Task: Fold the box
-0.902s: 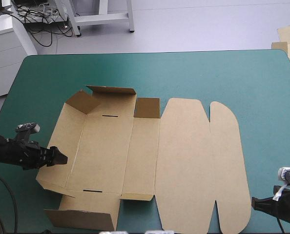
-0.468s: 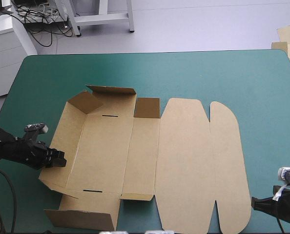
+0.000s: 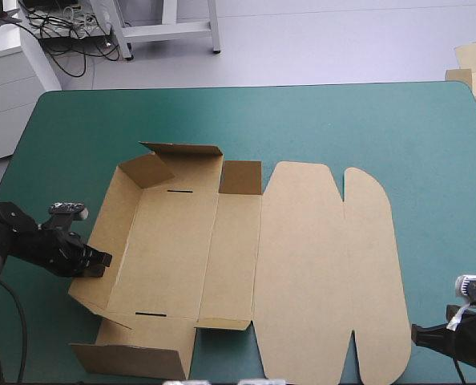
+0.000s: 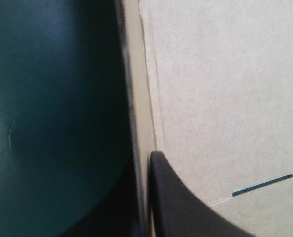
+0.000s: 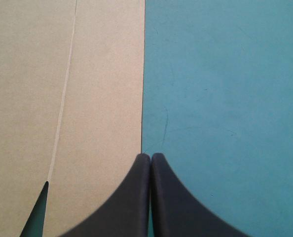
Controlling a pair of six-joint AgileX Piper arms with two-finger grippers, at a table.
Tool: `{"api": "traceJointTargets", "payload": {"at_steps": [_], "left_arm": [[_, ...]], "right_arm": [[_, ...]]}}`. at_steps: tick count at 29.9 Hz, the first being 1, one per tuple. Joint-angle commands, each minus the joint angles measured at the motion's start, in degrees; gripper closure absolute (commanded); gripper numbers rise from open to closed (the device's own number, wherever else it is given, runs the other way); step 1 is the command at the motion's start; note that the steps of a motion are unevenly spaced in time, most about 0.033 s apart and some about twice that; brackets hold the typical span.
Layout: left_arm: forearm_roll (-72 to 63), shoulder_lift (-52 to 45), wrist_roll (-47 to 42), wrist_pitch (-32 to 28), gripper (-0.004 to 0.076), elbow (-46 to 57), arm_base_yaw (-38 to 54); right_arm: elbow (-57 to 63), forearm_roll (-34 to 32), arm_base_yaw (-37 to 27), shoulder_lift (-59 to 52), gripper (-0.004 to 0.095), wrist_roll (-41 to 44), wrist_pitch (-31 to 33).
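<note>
The brown box [image 3: 302,265] lies as a cut sheet on the teal-green table [image 3: 302,120], its lid panels flat on the right. At its left end the far wall [image 3: 186,152] and corner flaps stand partly raised. My left gripper [image 3: 102,261] is shut on the edge of the left wall [image 3: 102,233], which tilts up. In the left wrist view one black finger [image 4: 178,202] presses the wall's inner face [image 4: 225,89]; the other finger is hidden behind the board. My right gripper [image 3: 418,333] is shut and holds nothing. Its tips [image 5: 150,158] hover above the table at the lid's right edge [image 5: 102,74].
Two thin slots [image 3: 180,191] mark the box floor. A near flap [image 3: 134,359] hangs by the table's front edge. More brown board [image 3: 472,64] shows beyond the table's right edge. Bare cover stretches along the far side.
My left gripper has shut on the box's left wall and shifted slightly toward the box. The wall now tilts up more. The right arm has not moved.
</note>
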Motion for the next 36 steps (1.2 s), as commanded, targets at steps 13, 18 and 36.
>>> {"api": "traceJointTargets", "payload": {"at_steps": [13, 18, 36], "left_arm": [[25.53, -0.82, -8.82, -12.82, 0.0734, -15.27, -24.46], [35.4, -0.72, -10.56, -18.41, 0.0734, -21.04, -35.59], [61.66, 2.46, -11.4, -41.07, 0.0734, -24.89, -62.53]], "right_arm": [[-1.3, 0.29, 0.0, 0.53, 0.0928, -0.33, 0.31], [-1.3, 0.29, 0.0, 0.53, 0.0928, -0.33, 0.31], [-1.3, 0.29, 0.0, 0.53, 0.0928, -0.33, 0.31]]}}
